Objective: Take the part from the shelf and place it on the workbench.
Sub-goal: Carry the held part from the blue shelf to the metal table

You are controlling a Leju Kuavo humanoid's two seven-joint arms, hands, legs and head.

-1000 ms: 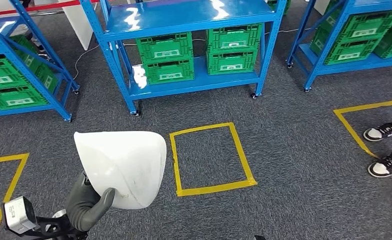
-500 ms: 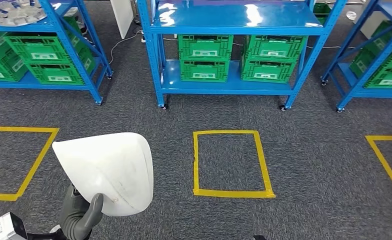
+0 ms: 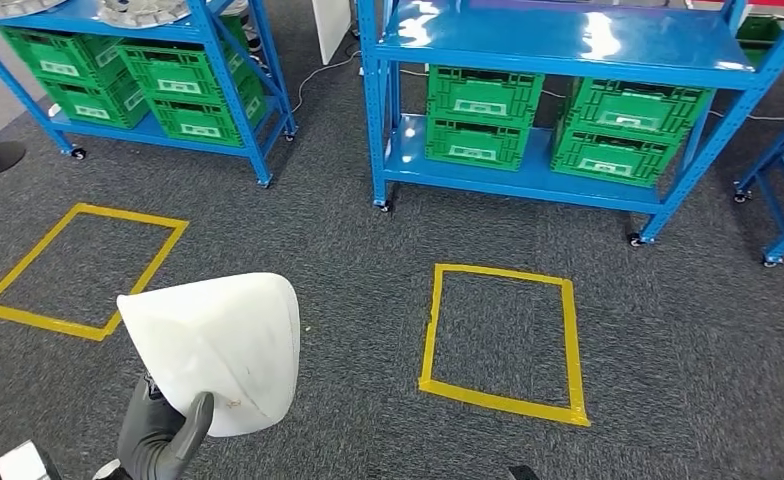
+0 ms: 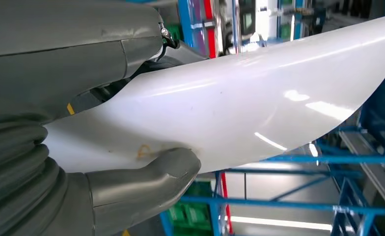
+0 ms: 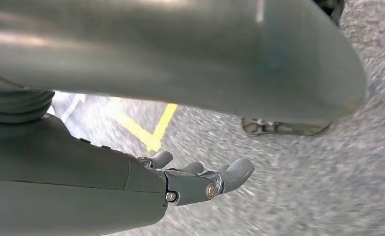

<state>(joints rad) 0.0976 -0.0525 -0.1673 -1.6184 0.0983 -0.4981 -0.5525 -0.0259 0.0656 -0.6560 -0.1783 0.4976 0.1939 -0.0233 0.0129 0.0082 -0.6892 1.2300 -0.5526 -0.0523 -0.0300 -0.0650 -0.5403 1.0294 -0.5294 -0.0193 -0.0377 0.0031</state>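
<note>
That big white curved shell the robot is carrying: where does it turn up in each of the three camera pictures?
Head view: the white part sits low and left of centre, the left hand gripping it from below.
Left wrist view: the part spans the picture, the thumb pressed on it.
Right wrist view: not in it; the right hand hangs over the carpet.
Shared landmark: the blue shelf, also behind the part.

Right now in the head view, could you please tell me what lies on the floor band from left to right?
Left yellow tape square → white part, held up by the left robot hand → middle yellow tape square.
</note>
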